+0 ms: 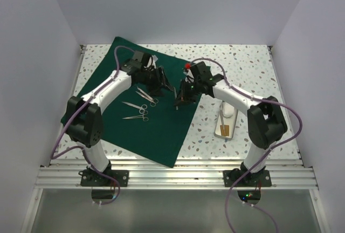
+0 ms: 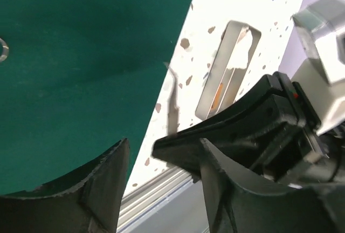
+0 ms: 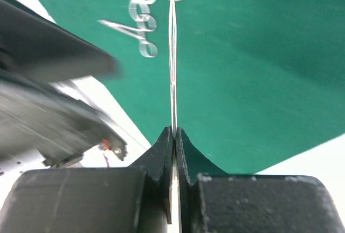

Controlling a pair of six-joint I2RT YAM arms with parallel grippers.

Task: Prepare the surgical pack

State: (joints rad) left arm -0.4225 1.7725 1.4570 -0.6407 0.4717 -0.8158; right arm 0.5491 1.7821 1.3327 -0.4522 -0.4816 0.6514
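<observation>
Right wrist | right pincer (image 3: 174,136) clamped on forceps (image 3: 173,55) end | left pincer (image 2: 164,155) apart | small grip, forceps may slip

tray (image 1: 220,126) half hidden by right arm (image 1: 237,99), left arm (image 3: 48,71) blurred

You are looking into a robotics lab test cell. Plain white walls (image 1: 178,6) box in the speckled tabletop (image 1: 253,60) at 9, 12 and 3 o'clock. At 6 o'clock an aluminium rail (image 1: 178,176) carries the bolted bases of the left arm (image 1: 102,95) and right arm (image 1: 237,101), both trailing purple cables (image 1: 294,117). The clinical touches are a green drape (image 1: 161,130) toward 9 o'clock with steel instruments (image 1: 139,106) laid on it, and a steel tray (image 1: 225,122) toward 4 o'clock.
</observation>
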